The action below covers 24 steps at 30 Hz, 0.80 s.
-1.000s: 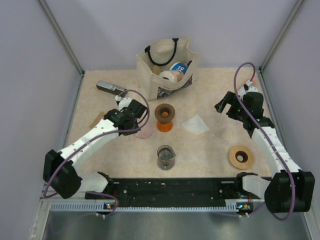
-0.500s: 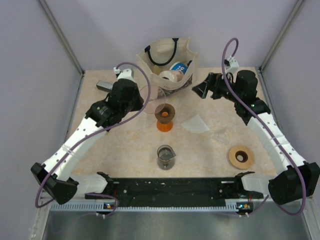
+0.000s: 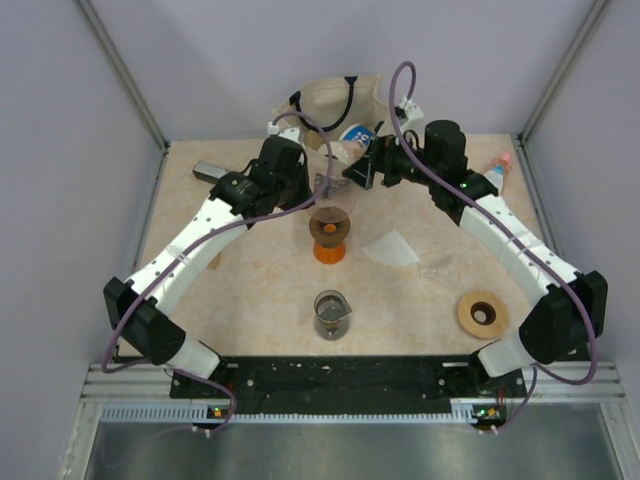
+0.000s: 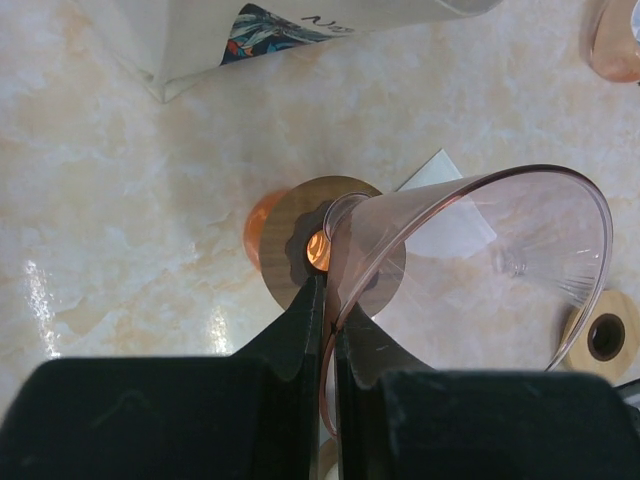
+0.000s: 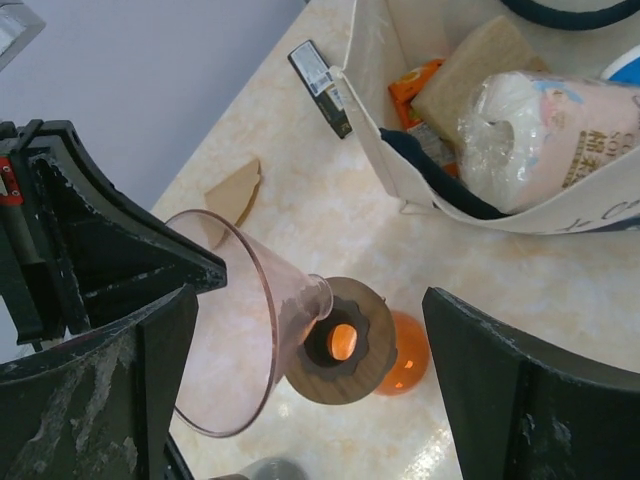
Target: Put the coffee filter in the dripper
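The left hand pinches the dripper by its rim, tilted over the brown ring; it seems best to level and seat it there before the spread right hand fetches the coffee filter, flat on the table nearby. The cloth bag holds a paper roll and packets; the dripper is empty

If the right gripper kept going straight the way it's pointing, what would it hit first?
Probably the dripper, pinched by the left gripper. Its narrow end sits between the open fingers of the right gripper, near the dark brown ring. Depth is unclear.
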### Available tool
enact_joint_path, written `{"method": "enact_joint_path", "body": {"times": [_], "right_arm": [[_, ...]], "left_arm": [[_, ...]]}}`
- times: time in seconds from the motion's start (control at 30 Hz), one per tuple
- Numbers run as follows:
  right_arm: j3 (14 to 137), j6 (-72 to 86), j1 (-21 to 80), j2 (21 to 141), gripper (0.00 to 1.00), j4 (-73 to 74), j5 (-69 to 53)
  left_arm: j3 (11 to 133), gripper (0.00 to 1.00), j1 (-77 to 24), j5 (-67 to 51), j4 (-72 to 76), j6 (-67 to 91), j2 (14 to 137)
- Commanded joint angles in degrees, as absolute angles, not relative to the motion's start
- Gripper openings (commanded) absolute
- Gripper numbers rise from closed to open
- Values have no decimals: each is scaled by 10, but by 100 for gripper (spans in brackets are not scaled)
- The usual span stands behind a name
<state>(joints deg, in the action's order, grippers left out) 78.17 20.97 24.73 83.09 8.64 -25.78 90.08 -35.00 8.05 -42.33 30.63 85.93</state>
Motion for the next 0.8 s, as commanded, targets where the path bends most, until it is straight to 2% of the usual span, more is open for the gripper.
{"method": "enact_joint_path", "body": {"times": [0.0, 0.37, 0.77], "right_arm": [[827, 192, 271, 859, 94, 91, -250], [853, 176, 288, 914, 87, 130, -235], [860, 175, 291, 947, 74, 174, -225]], "left_arm": [[934, 0, -343, 48, -427, 318, 859], [933, 0, -315, -16, -439, 334, 893], [924, 0, -305, -56, -433, 326, 911]]}}
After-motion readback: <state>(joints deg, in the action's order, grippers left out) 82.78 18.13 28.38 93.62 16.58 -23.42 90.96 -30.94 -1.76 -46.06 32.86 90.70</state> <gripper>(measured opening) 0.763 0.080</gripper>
